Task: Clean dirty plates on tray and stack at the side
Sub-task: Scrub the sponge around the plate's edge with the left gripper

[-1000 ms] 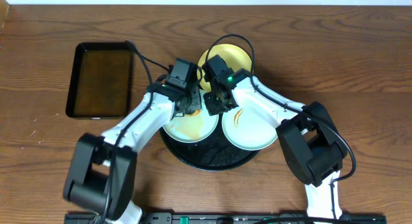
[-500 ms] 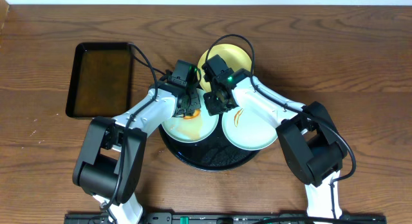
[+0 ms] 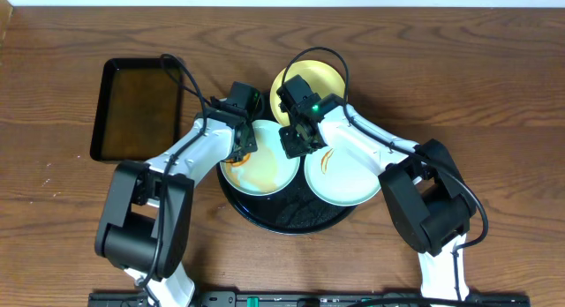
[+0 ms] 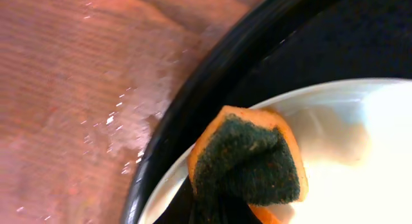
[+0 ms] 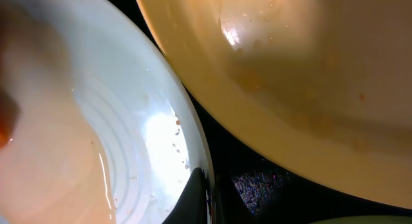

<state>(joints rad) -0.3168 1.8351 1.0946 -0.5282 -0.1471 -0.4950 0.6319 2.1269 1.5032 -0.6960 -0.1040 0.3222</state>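
The scrubbing step is in hand. The left end effector (image 3: pixel 242 146) is clamped on an orange sponge (image 4: pixel 248 161) with a dark green scouring face. It presses the sponge on the nine o'clock rim of the left plate (image 3: pixel 265 170), a pale mint one.

All three plates sit on the round black tray (image 3: pixel 282 214). The left plate is at nine o'clock, the right plate (image 3: pixel 349 179) at three o'clock, and the yellow plate (image 3: pixel 327 78) at twelve o'clock, overhanging the rim. The left plate shows a wide orange-brown smear across its floor, and the right plate shows a short orange streak.

The right end effector (image 3: pixel 294 144) is closed, its tips at the left plate's two o'clock rim. Whether it pinches that rim I cannot tell.

No plate looks clean and none is stacked, so the task looks early. The next move probably calls for dragging the sponge inward over the smear with steady downward pressure while the plate is kept from sliding. The counter (image 4: pixel 77 89) beside the tray looks wet.
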